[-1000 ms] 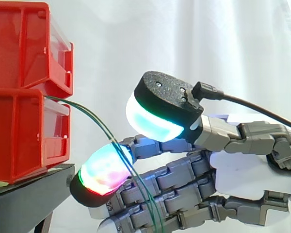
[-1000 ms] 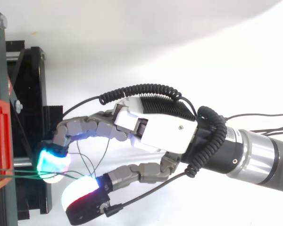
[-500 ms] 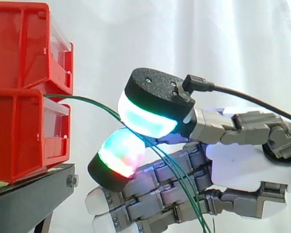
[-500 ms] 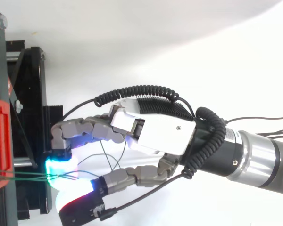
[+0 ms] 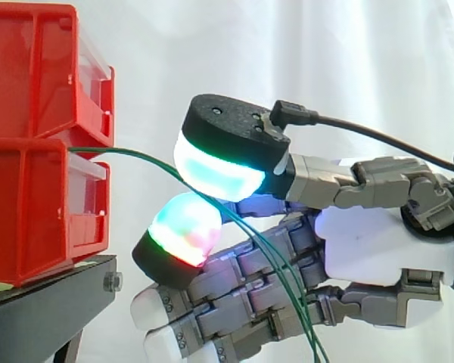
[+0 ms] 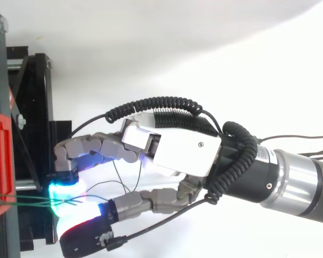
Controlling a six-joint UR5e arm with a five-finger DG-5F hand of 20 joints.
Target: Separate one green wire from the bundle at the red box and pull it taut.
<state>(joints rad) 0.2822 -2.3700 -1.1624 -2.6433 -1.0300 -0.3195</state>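
**Hand (image 5: 371, 249) clamped on green wires (image 5: 147, 157) just off the red bins (image 5: 38, 151)**

Nearest in the side view, the thumb pad (image 5: 216, 170): black-backed, glowing cyan and green, set over a finger pad (image 5: 183, 231) glowing green, red and cyan. Both pressed close together, with the green wires nipped between them. No telling how many strands inside the pinch. Below these, the other fingers (image 5: 234, 302), stretched leftward, pale tips low.

Next, the wires themselves. Out from the gap between the upper and lower bin, then rightward in a shallow bow into the pinch. Past the pinch, down and to the right across the fingers as two or three loose strands, off the bottom edge.

From above, the same hand (image 6: 172, 153), in from the right on its arm. Cyan glow at the pinch, just beside the edge of the black stand (image 6: 35, 107). Wires nearly straight from the bin front to the pads. Thin strands looping slack in the hollow between thumb and fingers.

Further left in the side view, the red bins stacked one on the other, atop the black stand.

Behind everything, a white curtain (image 5: 325, 60).
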